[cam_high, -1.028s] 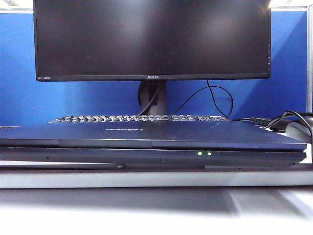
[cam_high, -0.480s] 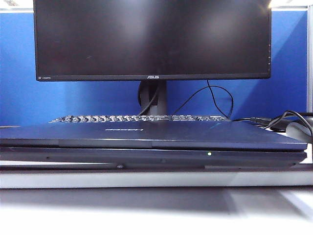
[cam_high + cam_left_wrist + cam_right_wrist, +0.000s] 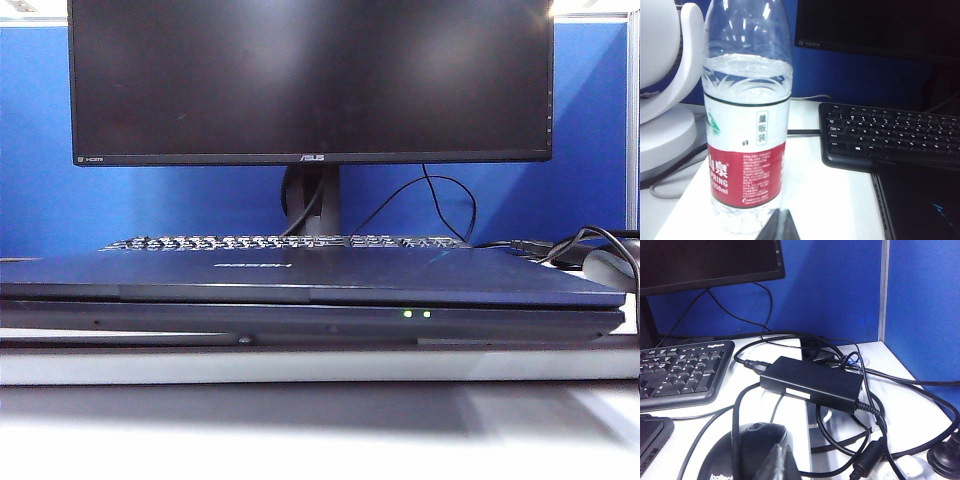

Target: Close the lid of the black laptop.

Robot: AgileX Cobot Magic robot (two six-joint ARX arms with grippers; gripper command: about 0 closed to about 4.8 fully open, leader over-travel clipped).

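Laptop: placed at the near middle of the desk, in front of the keyboard; two green LEDs are lit on its front edge.
Lid: seen lying flat on the base, fully down; its navy back faces up, with a small logo that cannot be read.
Hidden: the laptop's screen and keys are covered by the lid; neither arm is seen from the exterior camera.
Left gripper: only a dark tip is shown at the frame's edge, so its opening cannot be told; it is held just beside a bottle, left of the laptop.
Right gripper: cut off the same way, so its spread cannot be told; it is held over a mouse, right of the laptop.
Bottle: clear plastic, red label, water filled to its shoulder; cap out of frame.
Monitor: dark, top cut off, behind the keyboard.
Adapter: wrapped in tangled cables, far right.
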